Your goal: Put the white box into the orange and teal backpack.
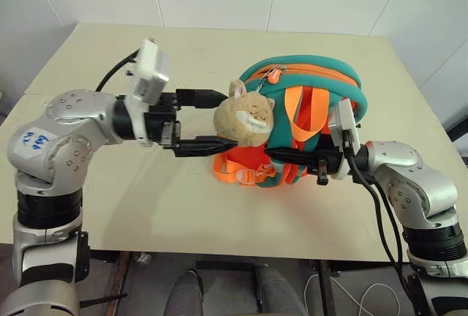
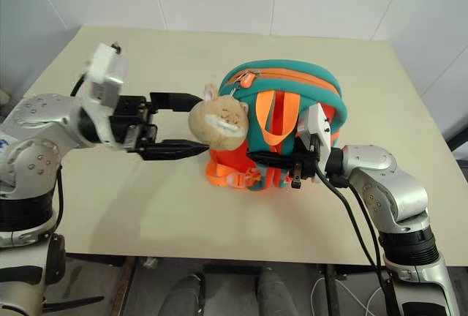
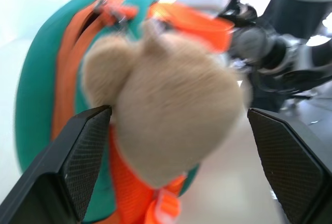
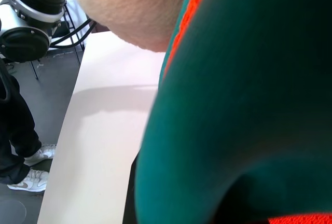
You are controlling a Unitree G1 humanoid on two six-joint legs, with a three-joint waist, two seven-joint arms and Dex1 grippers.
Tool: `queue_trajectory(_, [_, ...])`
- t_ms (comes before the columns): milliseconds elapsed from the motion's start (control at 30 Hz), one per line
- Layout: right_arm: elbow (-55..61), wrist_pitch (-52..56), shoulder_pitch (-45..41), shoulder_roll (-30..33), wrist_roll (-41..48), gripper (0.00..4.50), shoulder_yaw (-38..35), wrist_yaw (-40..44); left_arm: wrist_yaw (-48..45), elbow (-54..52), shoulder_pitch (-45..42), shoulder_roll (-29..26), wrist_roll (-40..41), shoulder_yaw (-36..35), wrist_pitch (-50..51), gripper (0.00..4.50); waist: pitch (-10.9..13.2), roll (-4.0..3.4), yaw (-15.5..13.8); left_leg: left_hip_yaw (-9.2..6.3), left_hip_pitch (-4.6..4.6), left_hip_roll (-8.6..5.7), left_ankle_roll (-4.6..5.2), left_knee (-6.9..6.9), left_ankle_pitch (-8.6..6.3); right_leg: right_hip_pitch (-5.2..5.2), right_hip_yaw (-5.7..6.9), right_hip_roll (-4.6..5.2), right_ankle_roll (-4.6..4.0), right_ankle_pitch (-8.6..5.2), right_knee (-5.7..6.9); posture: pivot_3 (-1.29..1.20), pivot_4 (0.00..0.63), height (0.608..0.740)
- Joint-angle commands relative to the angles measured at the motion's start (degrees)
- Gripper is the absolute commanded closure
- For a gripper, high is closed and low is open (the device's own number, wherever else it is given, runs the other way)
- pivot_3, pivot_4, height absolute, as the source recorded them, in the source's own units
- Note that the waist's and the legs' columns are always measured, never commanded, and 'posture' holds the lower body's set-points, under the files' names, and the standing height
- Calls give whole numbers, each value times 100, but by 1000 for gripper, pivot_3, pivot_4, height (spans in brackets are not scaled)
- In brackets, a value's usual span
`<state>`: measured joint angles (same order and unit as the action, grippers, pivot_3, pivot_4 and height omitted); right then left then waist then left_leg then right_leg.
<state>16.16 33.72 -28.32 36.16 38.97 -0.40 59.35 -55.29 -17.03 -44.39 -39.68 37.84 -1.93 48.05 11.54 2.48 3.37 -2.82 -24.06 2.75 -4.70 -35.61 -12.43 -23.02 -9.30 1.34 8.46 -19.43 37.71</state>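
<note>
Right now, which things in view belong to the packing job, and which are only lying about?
Belong to the job:
- orange and teal backpack, with its plush toy
- left end effector, open
- right end effector, shut at the backpack

Lying about:
- table
- person's shoes

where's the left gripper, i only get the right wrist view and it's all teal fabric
Observer: The left gripper is at the plush toy on the backpack. Its jaws are open, one either side of the toy, not closed on it.
Operator: ok and what's my right one doing
Observer: The right gripper is shut, low against the backpack's front among the orange straps. Whether it pinches a strap I cannot tell.
Operator: is the bag open
Observer: It looks zipped. The zip runs closed along the top, with the zip pull hanging just above the toy. The bag stands upright on the table.
</note>
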Motion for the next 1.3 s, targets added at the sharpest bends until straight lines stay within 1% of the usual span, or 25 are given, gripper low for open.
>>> queue_trajectory(33, [97,-82,-53,-15,21,4500,-57,10,214,94,-109,41,-182,100,-89,608,0,0,2,0,-1,0,0,0,0,0,0,0,0,0,-1,0,150,740])
queue_trajectory(300, [186,-174,89,-48,87,4500,-162,5,302,206,-305,25,27,-117,48,3033,0,0,-14,-1,-3,0,1,5,-1,0,1,1,0,0,-11,0,150,740])
queue_trajectory(433, [245,-271,237,-102,208,4500,-247,50,311,218,-408,-50,268,-320,328,3948,0,0,-14,-1,-4,0,1,6,-1,1,2,0,0,0,-12,0,150,740])
queue_trajectory(500, [303,-299,342,-146,315,4500,-312,54,377,318,-494,-158,343,-433,540,4193,0,0,-11,-1,-3,0,1,8,-1,1,2,0,0,0,-13,0,150,740])
queue_trajectory(633, [386,-348,470,-148,359,4500,-341,33,481,643,-615,-359,322,-563,722,4309,0,0,0,-3,-2,0,1,8,-1,1,4,0,0,0,-13,0,150,740])
queue_trajectory(667, [413,-346,501,-144,370,4500,-349,21,487,796,-634,-482,229,-532,771,4316,0,0,1,-3,-2,0,1,8,-1,2,3,0,0,0,-13,0,150,740])
queue_trajectory(767, [474,-333,569,-129,399,4500,-365,-4,438,1230,-637,-832,-145,-311,728,4325,0,0,9,-4,0,0,1,8,-1,3,4,0,0,0,-13,0,150,740])
queue_trajectory(900, [539,-313,635,-119,419,4500,-383,-30,220,1671,-594,-1135,-544,79,547,4328,0,-1,2,-3,-1,0,1,13,-1,2,4,-1,0,-1,-18,0,150,740])
queue_trajectory(1067, [611,-292,690,-114,454,4500,-399,-60,-122,2278,-603,-1120,-971,560,164,4331,0,-1,0,-3,-1,0,1,28,-1,2,6,-1,-2,-1,-27,0,150,740])
queue_trajectory(1200, [627,-282,693,-116,472,4500,-394,-81,-447,2579,-569,-976,-1287,1019,-94,4332,0,-1,-8,-3,0,0,1,35,-1,0,6,-1,-5,-3,-27,0,150,740])
queue_trajectory(1300, [636,-269,681,-120,485,4500,-388,-101,-599,2844,-511,-806,-1666,1465,-349,4333,0,-1,-18,-2,-1,0,1,35,-1,0,6,0,-5,-3,-29,0,150,740])
